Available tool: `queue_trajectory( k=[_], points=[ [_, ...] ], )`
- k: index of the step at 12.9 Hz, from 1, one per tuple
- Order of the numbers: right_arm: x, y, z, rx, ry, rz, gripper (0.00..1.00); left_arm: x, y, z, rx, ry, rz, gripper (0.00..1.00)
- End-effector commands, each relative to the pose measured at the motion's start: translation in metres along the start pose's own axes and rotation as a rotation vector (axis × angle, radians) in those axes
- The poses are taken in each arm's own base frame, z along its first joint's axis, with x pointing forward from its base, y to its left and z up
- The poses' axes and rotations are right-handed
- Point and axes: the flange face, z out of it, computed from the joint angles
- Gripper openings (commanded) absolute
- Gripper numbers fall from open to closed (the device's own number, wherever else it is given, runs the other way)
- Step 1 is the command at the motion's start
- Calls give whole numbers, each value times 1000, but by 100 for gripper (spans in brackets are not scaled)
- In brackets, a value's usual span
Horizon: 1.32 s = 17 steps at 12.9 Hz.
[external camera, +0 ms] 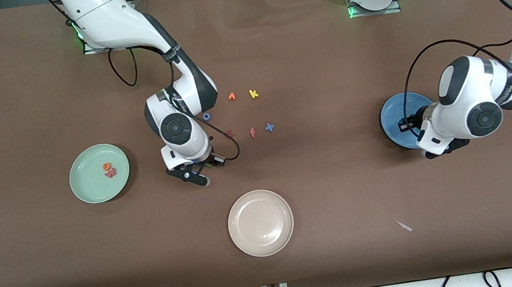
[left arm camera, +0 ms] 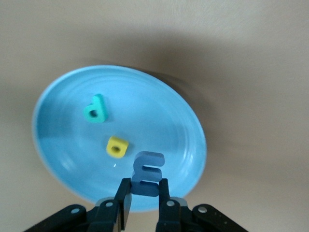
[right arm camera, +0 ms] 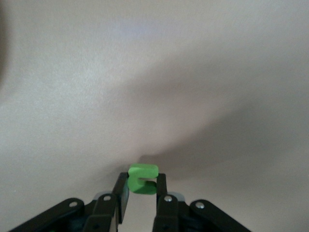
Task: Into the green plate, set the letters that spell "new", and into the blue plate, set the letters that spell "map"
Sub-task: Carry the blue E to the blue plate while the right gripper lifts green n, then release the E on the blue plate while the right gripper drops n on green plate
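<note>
Brown worktop (external camera: 48, 258), three plates on it; I take the cream plate (external camera: 261, 223) as my landmark. Green plate (external camera: 99, 173) sits farther from the front camera than the cream plate, toward the right arm's end; orange e (external camera: 106, 165) and pinkish-red w (external camera: 110, 173) lie in it, touching. Blue plate (external camera: 398, 118) sits toward the left arm's end; teal p (left arm camera: 95, 109) and yellow a (left arm camera: 117, 147) lie in it, apart. Left gripper (left arm camera: 145, 189) is over the blue plate's rim, jaws clamped on the blue m (left arm camera: 147, 173). Right gripper (right arm camera: 142, 188) is low over bare worktop between green plate and cream plate, jaws clamped on the green n (right arm camera: 142, 178). Loose letters (external camera: 249, 113) lie farther from the camera than the cream plate.
</note>
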Motion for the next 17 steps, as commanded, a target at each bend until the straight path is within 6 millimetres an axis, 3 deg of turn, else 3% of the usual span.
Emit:
queue_trajectory(
  k=[1, 3, 5, 8, 10, 13, 17],
  points=[
    [18, 29, -34, -57, -58, -107, 0, -1, 0, 18, 30, 22, 45, 32],
    [24, 61, -46, -79, -74, -185, 0, 0, -3, 2, 41, 49, 41, 100],
    [27, 103, -56, -67, -68, -267, 0, -10, -6, -57, 65, 116, 16, 100],
    [43, 171, -70, -48, -71, -361, 0, -33, -16, -164, 116, 125, -30, 100],
    [51, 208, -63, -60, -96, -385, 0, -50, -25, -223, 118, 114, -55, 100],
    [77, 264, -51, -76, -92, -451, 0, -67, -33, -277, 89, 149, -55, 100],
    [107, 305, -30, -111, -67, -467, 3, -81, -50, -322, 74, 176, 142, 100]
  ],
)
